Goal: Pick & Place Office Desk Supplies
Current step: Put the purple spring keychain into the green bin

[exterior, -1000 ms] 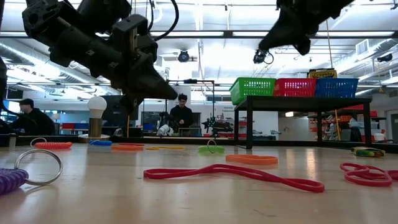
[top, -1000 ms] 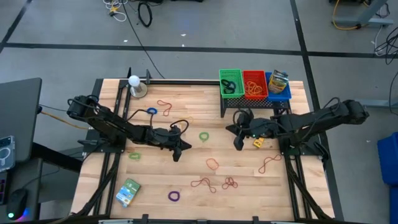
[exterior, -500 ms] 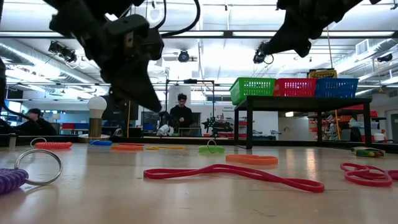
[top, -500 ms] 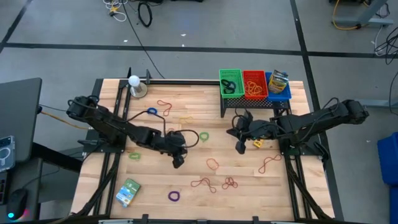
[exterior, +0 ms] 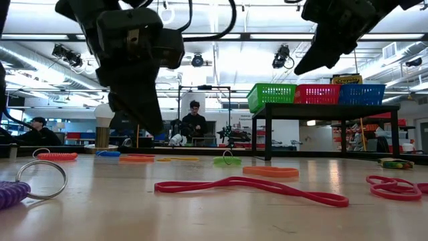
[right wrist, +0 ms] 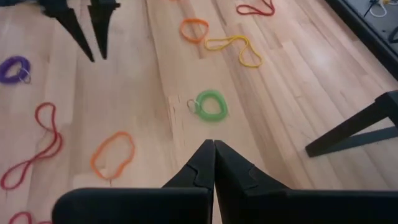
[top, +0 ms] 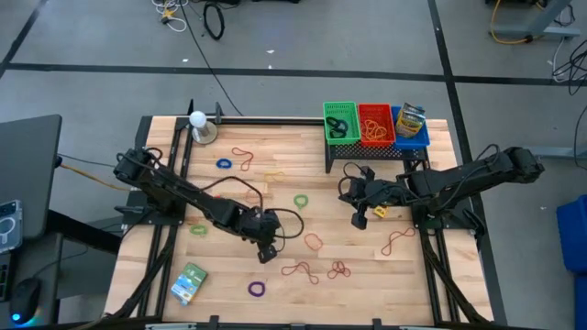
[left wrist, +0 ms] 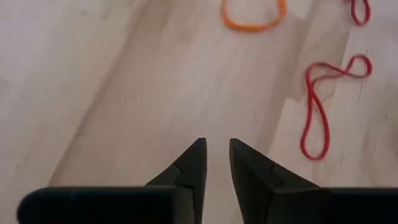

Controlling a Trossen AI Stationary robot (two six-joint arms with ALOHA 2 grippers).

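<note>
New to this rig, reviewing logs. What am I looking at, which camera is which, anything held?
Two dark robot arms work at a wooden table. One picture looks straight down, one sits at table height, and two ride the wrists. The left gripper hangs over bare wood beside an orange rubber band, jaws slightly apart, empty. The right gripper hangs mid-table, jaws shut, holding nothing. Coloured rubber bands lie scattered, like the red rubber band. Green, red and blue baskets sit on a stand.

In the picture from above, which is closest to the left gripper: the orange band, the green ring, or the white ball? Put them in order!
From the left gripper:
1. Orange band, just beside it, toward the right arm.
2. Green ring, farther up the table's middle.
3. White ball, at the far back-left corner.
</note>
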